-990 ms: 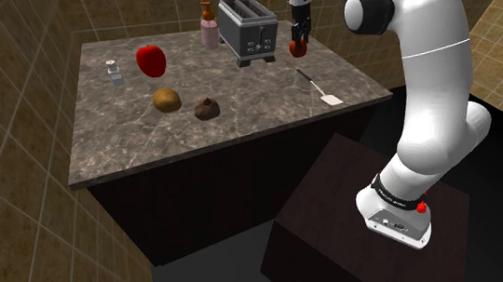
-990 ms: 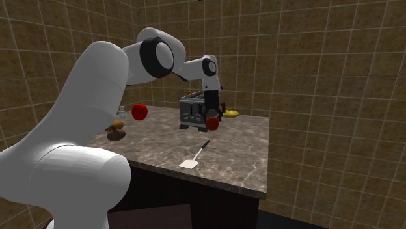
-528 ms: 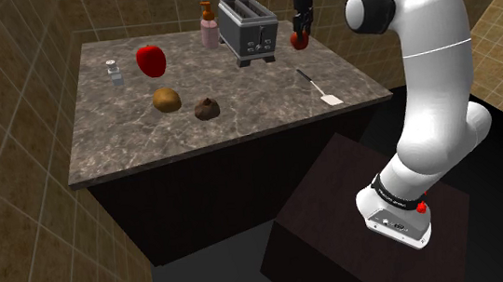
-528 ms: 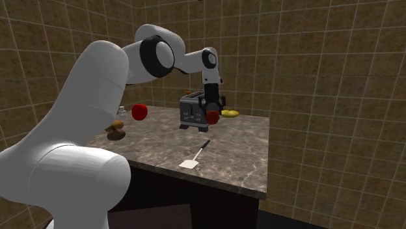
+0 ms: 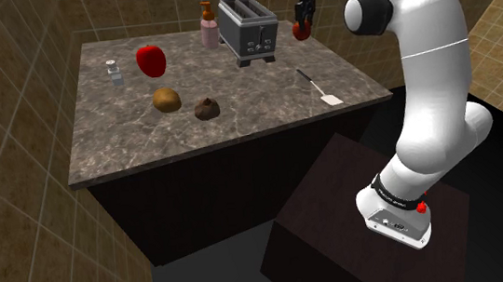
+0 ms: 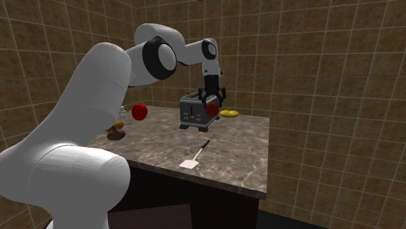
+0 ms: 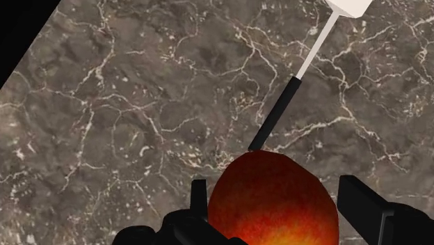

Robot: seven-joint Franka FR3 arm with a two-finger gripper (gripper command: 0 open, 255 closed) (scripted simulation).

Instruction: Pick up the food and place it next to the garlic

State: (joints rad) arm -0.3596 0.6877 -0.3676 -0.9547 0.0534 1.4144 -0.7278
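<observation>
Red-orange fruit point(image 7: 272, 195): clasped between the two fingers of the claw point(image 5: 302, 29) and held in the air above the surface point(image 5: 238, 120), beside the toaster point(image 5: 249, 30) near the far edge. Beneath it lies a spatula point(image 5: 320, 89), its blade by the edge nearest the stand. Open marble lies between the toaster, the spatula and a brown bulb point(image 5: 206, 109). A potato point(image 5: 167, 100) is just beside the bulb.

Beneath the jaws, the counter point(image 7: 139, 104) looks like smooth, white-veined brown marble. The fruit point(image 7: 272, 202) between the jaws has smooth, faintly glossy skin. The toaster point(image 5: 249, 30) looks metallic.
</observation>
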